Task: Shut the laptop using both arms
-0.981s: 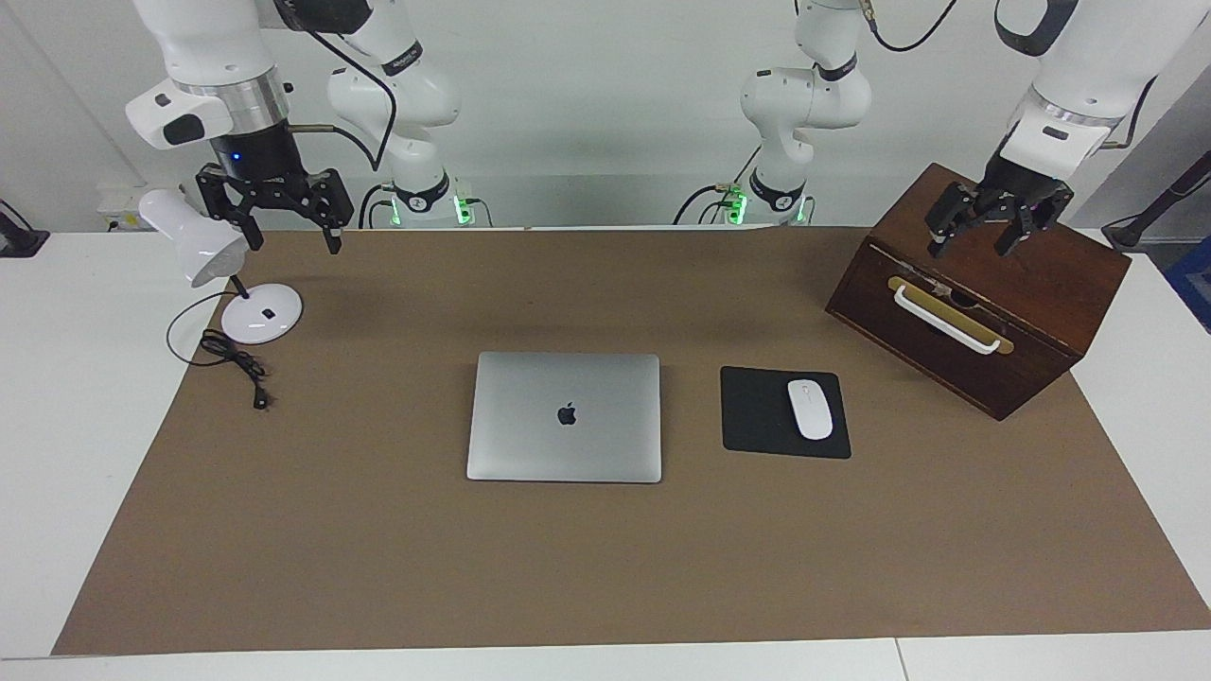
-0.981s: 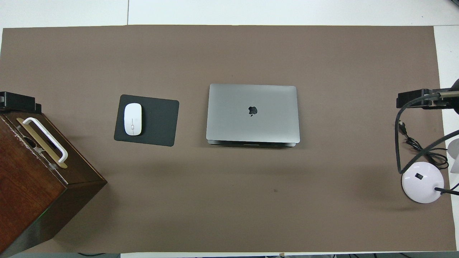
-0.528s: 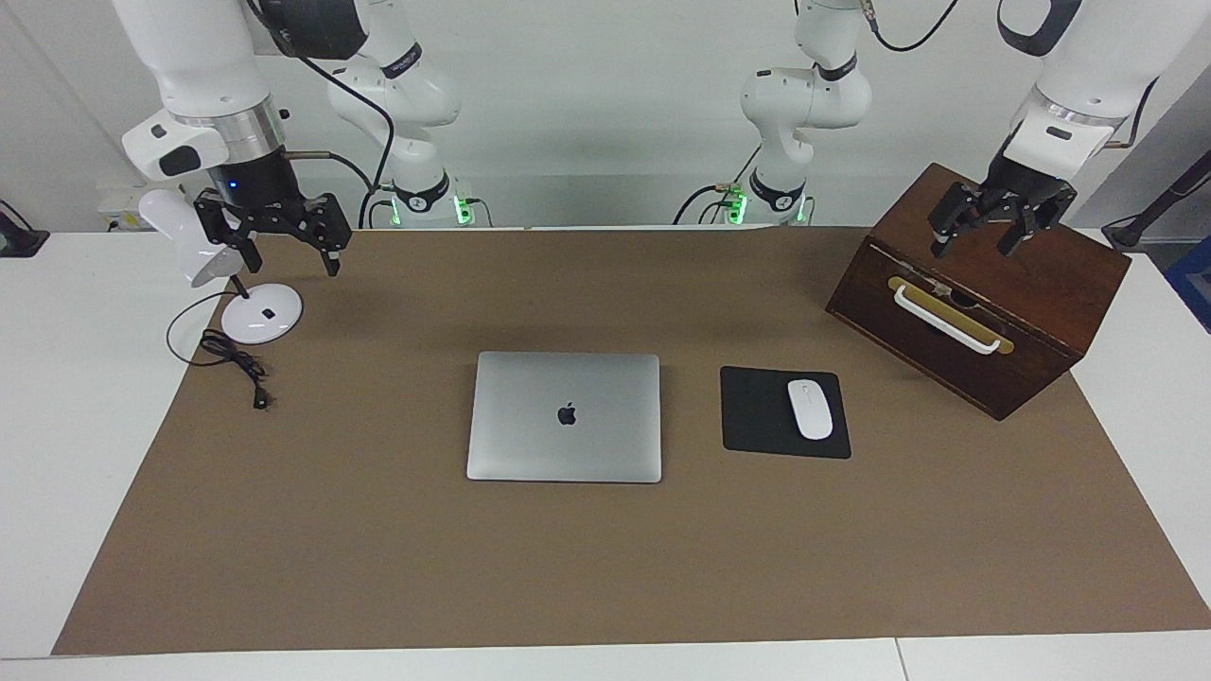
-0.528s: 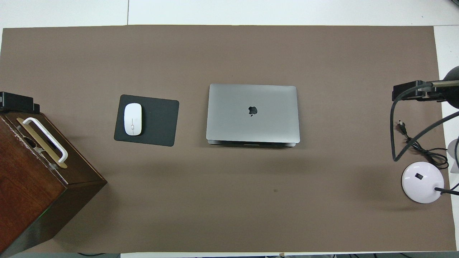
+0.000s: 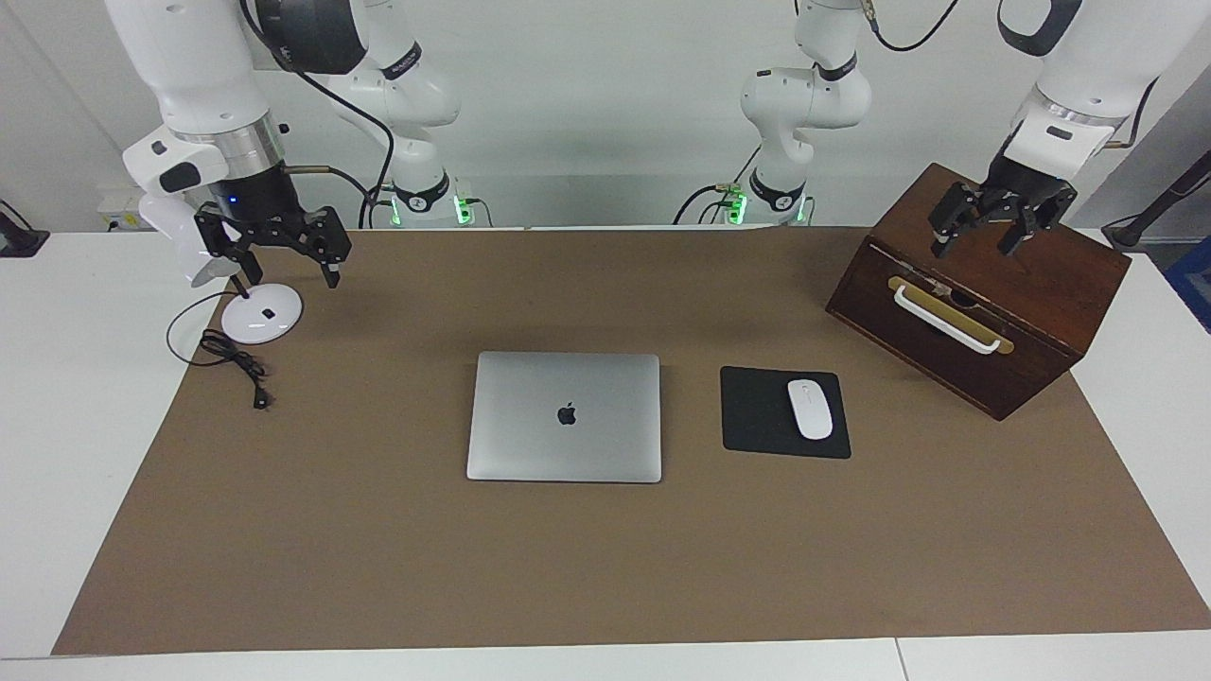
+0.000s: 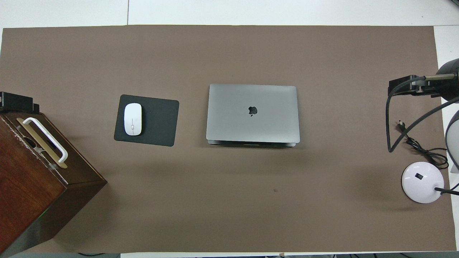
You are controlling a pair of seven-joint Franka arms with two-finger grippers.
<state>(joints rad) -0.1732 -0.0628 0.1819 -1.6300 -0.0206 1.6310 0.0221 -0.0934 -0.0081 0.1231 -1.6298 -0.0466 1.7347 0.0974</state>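
Observation:
The silver-grey laptop (image 5: 564, 416) lies flat mid-table with its lid down and the apple logo up; it also shows in the overhead view (image 6: 252, 113). My right gripper (image 5: 289, 270) hangs open and empty over the mat beside the white lamp, well apart from the laptop; part of it shows in the overhead view (image 6: 407, 85). My left gripper (image 5: 979, 244) hangs open and empty over the top of the wooden box, also well apart from the laptop; only its edge shows in the overhead view (image 6: 16, 102).
A black mouse pad (image 5: 757, 416) with a white mouse (image 5: 810, 409) lies beside the laptop toward the left arm's end. A dark wooden box (image 5: 1041, 312) with a white handle stands at that end. A white desk lamp (image 5: 262, 313) and its cable (image 5: 232, 357) are at the right arm's end.
My right gripper has come down a little and moved away from the robots beside the lamp. My left gripper has hardly moved. The laptop has not moved.

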